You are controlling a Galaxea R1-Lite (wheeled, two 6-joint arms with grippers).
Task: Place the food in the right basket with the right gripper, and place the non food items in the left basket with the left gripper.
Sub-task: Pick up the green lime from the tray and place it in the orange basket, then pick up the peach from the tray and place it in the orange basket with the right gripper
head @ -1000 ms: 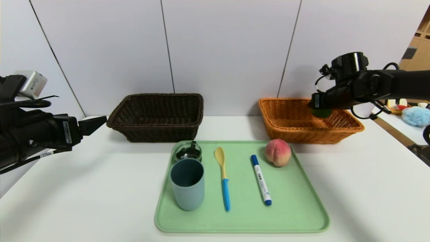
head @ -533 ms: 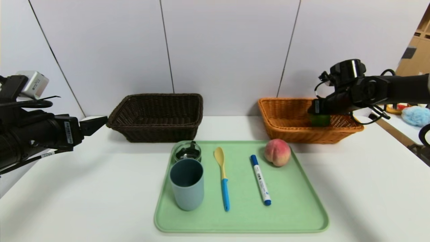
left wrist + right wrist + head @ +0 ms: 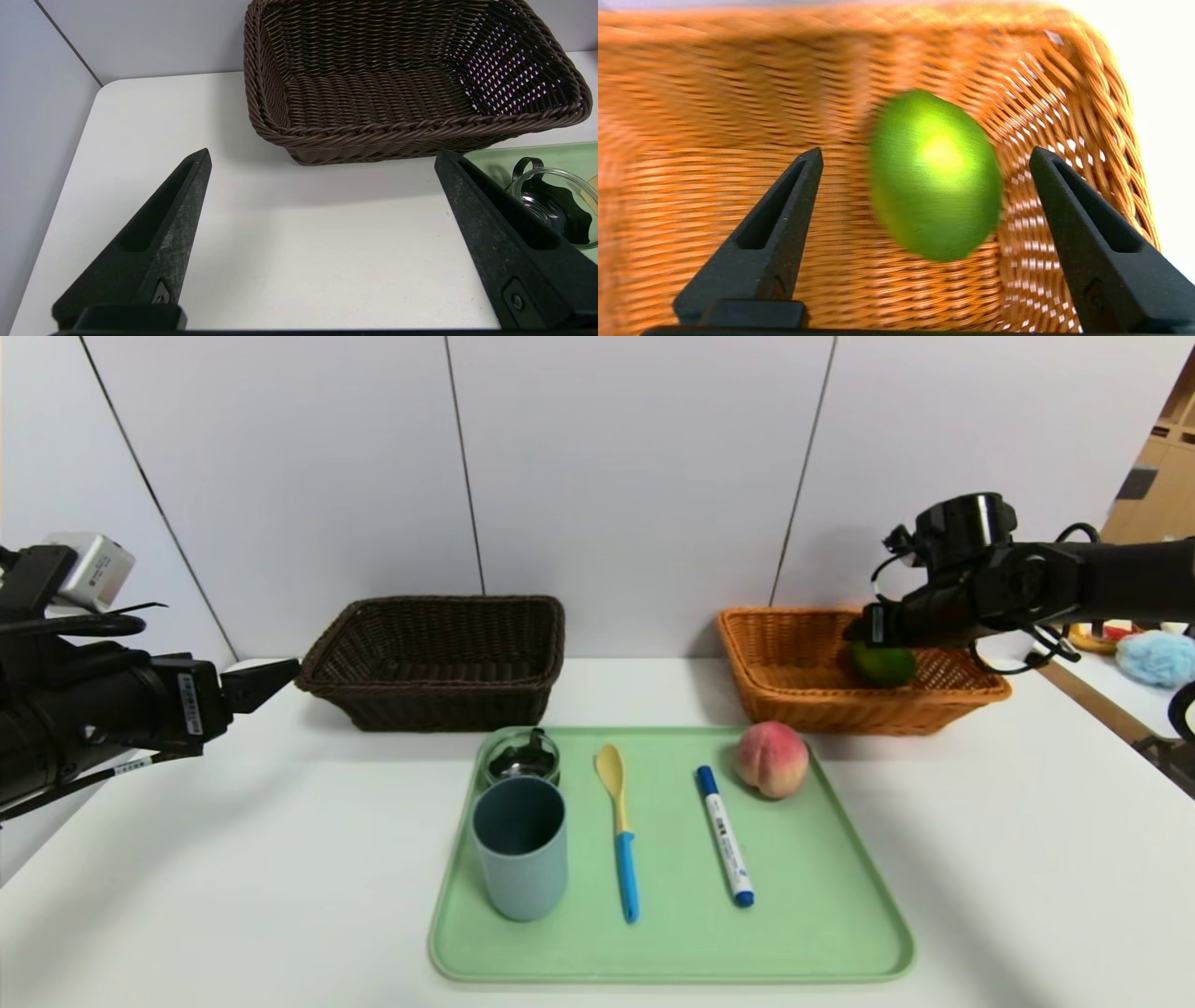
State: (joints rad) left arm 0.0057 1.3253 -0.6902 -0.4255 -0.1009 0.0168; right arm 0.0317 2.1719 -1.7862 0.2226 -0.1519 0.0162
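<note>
My right gripper (image 3: 864, 627) hangs open over the orange-tan right basket (image 3: 794, 658). The green lime (image 3: 882, 665) lies free inside that basket, below and apart from the fingers; in the right wrist view the lime (image 3: 934, 175) shows between the open fingers, touching neither. The peach (image 3: 772, 759), the white marker with blue cap (image 3: 725, 835), the yellow and blue spoon (image 3: 619, 831), the blue-grey cup (image 3: 520, 847) and the glass jar (image 3: 524, 758) rest on the green tray (image 3: 822, 933). My left gripper (image 3: 271, 677) is open and empty, left of the dark brown left basket (image 3: 439, 658).
The white table (image 3: 1027, 859) has bare room either side of the tray. A grey wall stands right behind both baskets. A side surface with a blue fluffy item (image 3: 1156, 658) lies beyond the table's right edge.
My right gripper lowered into the orange basket with the lime, then opened and rose slightly. The lime now lies free in the basket. The left arm has not moved.
</note>
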